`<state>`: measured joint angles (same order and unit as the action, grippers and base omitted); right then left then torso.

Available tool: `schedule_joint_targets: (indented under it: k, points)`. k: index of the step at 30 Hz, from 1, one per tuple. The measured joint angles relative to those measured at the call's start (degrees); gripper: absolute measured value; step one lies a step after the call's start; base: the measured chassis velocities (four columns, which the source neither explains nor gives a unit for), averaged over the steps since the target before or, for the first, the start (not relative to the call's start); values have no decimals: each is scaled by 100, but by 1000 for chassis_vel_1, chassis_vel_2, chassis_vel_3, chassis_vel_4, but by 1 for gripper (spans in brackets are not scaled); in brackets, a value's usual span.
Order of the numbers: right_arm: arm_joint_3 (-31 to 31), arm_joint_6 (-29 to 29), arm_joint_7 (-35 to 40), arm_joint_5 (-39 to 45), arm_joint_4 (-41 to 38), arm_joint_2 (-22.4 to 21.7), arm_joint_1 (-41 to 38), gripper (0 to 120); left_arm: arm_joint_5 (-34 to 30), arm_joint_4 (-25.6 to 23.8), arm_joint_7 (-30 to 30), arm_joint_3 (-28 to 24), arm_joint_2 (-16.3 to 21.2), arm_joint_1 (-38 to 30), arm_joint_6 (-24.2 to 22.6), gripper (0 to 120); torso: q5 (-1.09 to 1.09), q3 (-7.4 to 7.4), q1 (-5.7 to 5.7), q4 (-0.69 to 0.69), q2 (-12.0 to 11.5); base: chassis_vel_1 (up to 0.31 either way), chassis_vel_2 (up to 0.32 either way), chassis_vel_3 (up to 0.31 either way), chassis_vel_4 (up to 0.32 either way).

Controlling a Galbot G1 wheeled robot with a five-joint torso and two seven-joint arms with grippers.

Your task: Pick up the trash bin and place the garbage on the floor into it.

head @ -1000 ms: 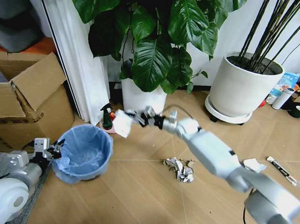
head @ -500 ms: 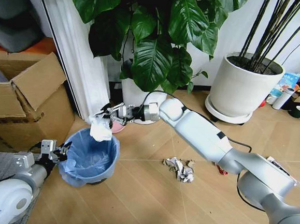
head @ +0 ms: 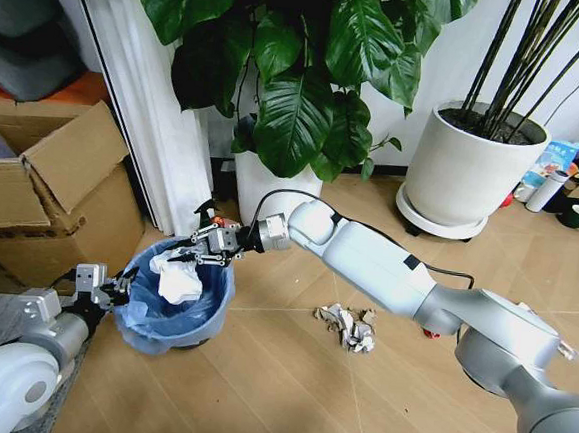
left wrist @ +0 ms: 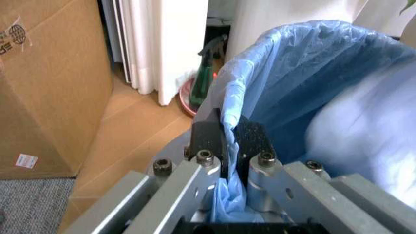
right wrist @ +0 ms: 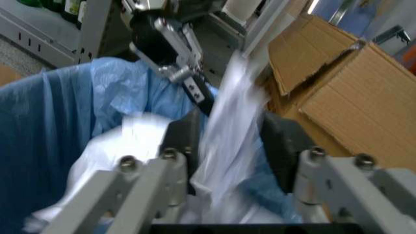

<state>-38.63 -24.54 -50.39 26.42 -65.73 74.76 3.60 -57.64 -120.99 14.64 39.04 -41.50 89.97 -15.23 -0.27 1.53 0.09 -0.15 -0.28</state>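
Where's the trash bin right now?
In the head view the trash bin sits on the floor at lower left, beside the cardboard box. The left gripper is clamped on its rim and the right gripper is over its opening.

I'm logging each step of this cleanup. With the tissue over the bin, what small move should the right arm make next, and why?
Probably lift the right end effector clear of the trash bin. Its fingers look parted, and the white tissue is just leaving them over the blue liner. The left end effector is shut on the rim, and crumpled paper scraps are on the floor.

One trash bin (head: 175, 293) — two white pots (head: 469, 170).
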Motion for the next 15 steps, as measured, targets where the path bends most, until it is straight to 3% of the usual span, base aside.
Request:
schedule_joint_targets:
  k: [9,10,13,15]
  points:
    - [75,93,77,175,-69,-175,135,75,-81,-77,87,73,-5,34,-12,0,1,0,0,1,0,0,0,0,0]
    - [75,93,77,175,-69,-175,135,75,-81,-77,87,73,-5,34,-12,0,1,0,0,1,0,0,0,0,0]
    - [180,296,420,322,-127,-313,260,83,-73,-36,109,80,-19,34,-13,0,1,0,0,2,0,0,0,0,0]
    - [319,596,1109,479,-148,-511,476,93,-33,7,117,103,-46,46,-13,0,1,0,0,2,0,0,0,0,0]
